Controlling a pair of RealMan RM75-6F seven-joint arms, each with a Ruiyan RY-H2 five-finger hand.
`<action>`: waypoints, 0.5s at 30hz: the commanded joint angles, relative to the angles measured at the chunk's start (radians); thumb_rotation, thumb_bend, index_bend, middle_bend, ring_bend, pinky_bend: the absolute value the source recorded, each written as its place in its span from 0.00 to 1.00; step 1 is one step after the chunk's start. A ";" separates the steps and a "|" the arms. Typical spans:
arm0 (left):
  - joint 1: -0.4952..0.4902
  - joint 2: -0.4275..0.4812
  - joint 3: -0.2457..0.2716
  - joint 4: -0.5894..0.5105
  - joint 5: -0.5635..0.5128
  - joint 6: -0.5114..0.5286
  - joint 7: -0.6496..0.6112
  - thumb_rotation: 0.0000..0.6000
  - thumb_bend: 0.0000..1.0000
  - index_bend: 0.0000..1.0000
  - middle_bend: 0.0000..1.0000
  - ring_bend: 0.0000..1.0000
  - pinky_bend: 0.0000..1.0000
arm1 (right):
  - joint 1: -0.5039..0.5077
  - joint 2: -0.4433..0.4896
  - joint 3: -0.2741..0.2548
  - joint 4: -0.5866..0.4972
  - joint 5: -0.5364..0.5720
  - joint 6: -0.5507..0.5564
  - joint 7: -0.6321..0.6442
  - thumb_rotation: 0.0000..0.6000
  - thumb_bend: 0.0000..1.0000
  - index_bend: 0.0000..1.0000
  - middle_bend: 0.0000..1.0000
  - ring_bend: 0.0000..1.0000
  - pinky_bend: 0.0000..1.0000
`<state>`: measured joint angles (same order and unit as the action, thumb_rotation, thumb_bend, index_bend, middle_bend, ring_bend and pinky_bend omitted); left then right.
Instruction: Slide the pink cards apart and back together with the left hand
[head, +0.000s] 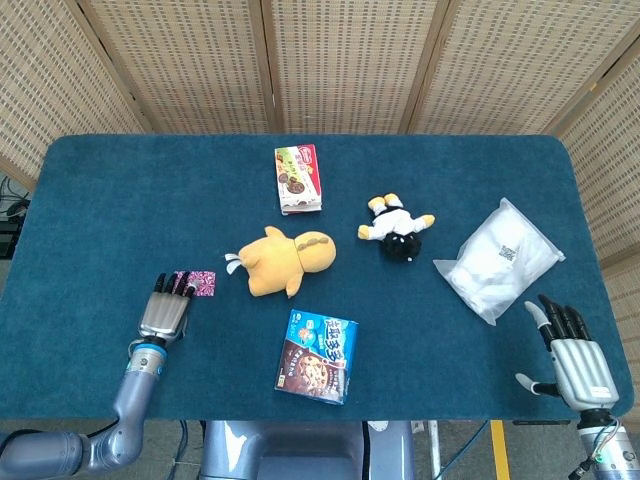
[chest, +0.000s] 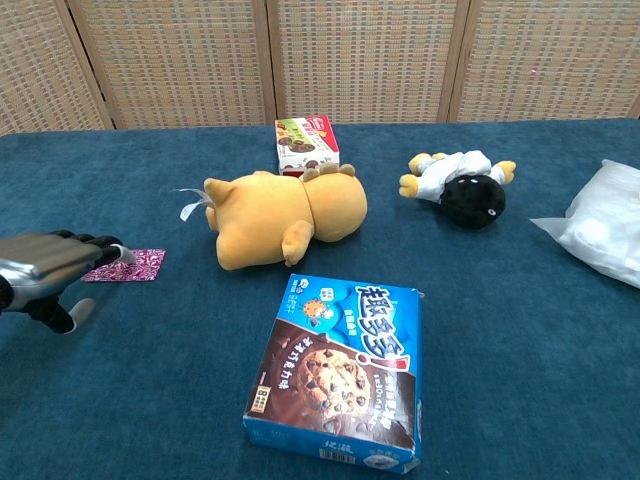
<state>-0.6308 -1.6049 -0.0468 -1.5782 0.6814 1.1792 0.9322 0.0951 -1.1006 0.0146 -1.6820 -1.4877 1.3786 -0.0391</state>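
The pink patterned cards lie flat as one small stack on the blue table, left of the yellow plush. My left hand reaches over them, palm down with its fingers stretched out. Its fingertips cover the stack's left end; the head view does not show whether they press on it. It holds nothing. My right hand is held open above the table's front right corner, far from the cards, and is seen only in the head view.
A yellow plush toy lies just right of the cards. A blue cookie box sits near the front edge. A snack box, a black-and-white plush and a white plastic bag lie farther back and right.
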 joint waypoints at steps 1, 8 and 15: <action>-0.009 -0.014 -0.005 0.002 -0.023 0.002 0.018 1.00 0.60 0.08 0.00 0.00 0.00 | 0.000 -0.001 -0.001 0.002 0.000 0.000 0.000 1.00 0.00 0.00 0.00 0.00 0.00; -0.027 -0.023 -0.008 -0.009 -0.092 0.029 0.091 1.00 0.64 0.08 0.00 0.00 0.00 | -0.002 0.003 0.000 0.001 -0.004 0.007 0.009 1.00 0.00 0.00 0.00 0.00 0.00; -0.031 -0.001 -0.004 -0.021 -0.152 0.050 0.129 1.00 0.66 0.08 0.00 0.00 0.00 | -0.005 0.006 -0.001 0.000 -0.012 0.015 0.016 1.00 0.00 0.00 0.00 0.00 0.00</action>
<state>-0.6624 -1.6120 -0.0522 -1.5978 0.5370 1.2265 1.0601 0.0906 -1.0941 0.0139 -1.6817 -1.4992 1.3929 -0.0227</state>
